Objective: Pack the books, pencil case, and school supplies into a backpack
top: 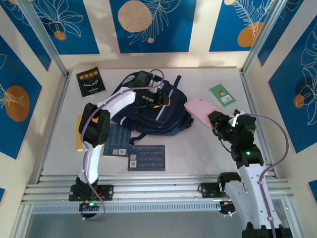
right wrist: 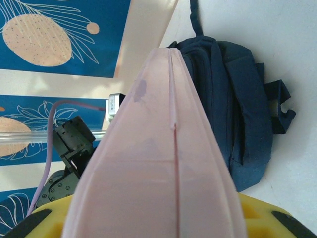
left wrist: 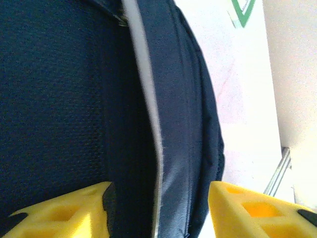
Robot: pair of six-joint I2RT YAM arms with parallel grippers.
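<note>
The navy backpack (top: 171,116) lies mid-table. My left gripper (top: 161,99) hovers over its top, open, its yellow fingers (left wrist: 74,210) straddling the pale-striped edge of the backpack (left wrist: 183,124). The pink pencil case (top: 199,111) is lifted just right of the backpack, and my right gripper (top: 216,122) is shut on its near end. In the right wrist view the pencil case (right wrist: 158,148) runs out from my right gripper (right wrist: 158,220) toward the backpack (right wrist: 237,114). The black book (top: 90,82) lies back left, two dark blue books (top: 117,141) (top: 146,157) lie in front, and the yellow-orange book (top: 79,133) sits half hidden by the left arm. The green booklet (top: 222,94) lies at back right.
Blue and cream patterned walls enclose the table on three sides. An aluminium rail frame (top: 158,191) runs along the near edge by the arm bases. The left arm (top: 96,124) crosses above the books on the left. Bare tabletop (top: 198,153) lies front centre-right.
</note>
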